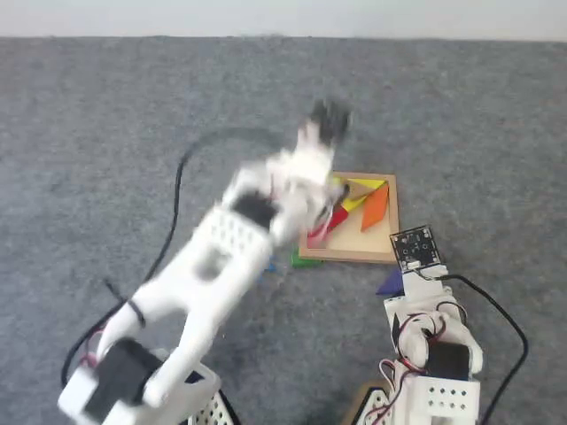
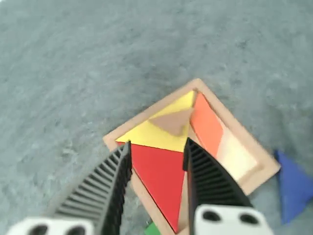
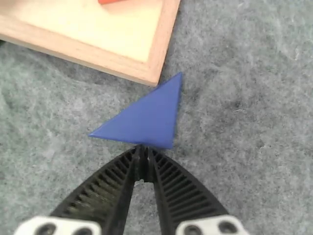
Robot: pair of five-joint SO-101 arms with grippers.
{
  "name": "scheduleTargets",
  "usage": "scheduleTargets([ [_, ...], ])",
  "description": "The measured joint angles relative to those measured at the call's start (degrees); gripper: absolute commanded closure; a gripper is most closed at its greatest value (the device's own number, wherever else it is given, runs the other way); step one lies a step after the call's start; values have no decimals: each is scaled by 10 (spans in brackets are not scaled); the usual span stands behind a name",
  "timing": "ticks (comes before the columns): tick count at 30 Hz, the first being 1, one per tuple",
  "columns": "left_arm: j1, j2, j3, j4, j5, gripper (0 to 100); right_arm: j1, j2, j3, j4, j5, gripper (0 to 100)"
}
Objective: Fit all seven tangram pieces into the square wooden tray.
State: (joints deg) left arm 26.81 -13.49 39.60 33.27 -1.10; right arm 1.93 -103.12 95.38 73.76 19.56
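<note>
The left tool (image 2: 157, 146) hangs over the square wooden tray (image 2: 111, 140) with its two black ribbed fingers spread apart and nothing held between them. In the gap between the fingers shows the flat red triangular piece (image 2: 159, 176), which lies inside the tray. Next to it is a flat yellow triangular piece (image 2: 146, 137), and a small tan triangular piece (image 2: 172, 121) seems to rest on top of the yellow one, though the view is too soft to be sure. An orange slanted piece (image 2: 208, 125) lies alongside them, with a bare strip of tray floor beyond it. A small green piece (image 1: 306, 259) sits on the grey felt-covered desk (image 1: 89, 133), just outside the tray's edge.

The right tool (image 3: 142, 149) is low over the desk with its fingers pressed fully together and empty. Its tips are right at the edge of the flat blue triangular piece (image 3: 146, 117), which lies on the desk just beside a corner of the tray.
</note>
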Motion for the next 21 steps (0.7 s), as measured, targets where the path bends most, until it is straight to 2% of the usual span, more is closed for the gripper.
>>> scheduleTargets([
  [3,3,5,78,-76,-11,833,0,0,0,0,0,991],
  [7,2,110,12,-92,-13,833,0,0,0,0,0,991],
  [13,-10,336,-236,-3,-11,833,0,0,0,0,0,991],
  [17,-5,408,-363,27,-11,833,0,0,0,0,0,991],
  [21,-2,447,-440,50,-11,833,0,0,0,0,0,991],
])
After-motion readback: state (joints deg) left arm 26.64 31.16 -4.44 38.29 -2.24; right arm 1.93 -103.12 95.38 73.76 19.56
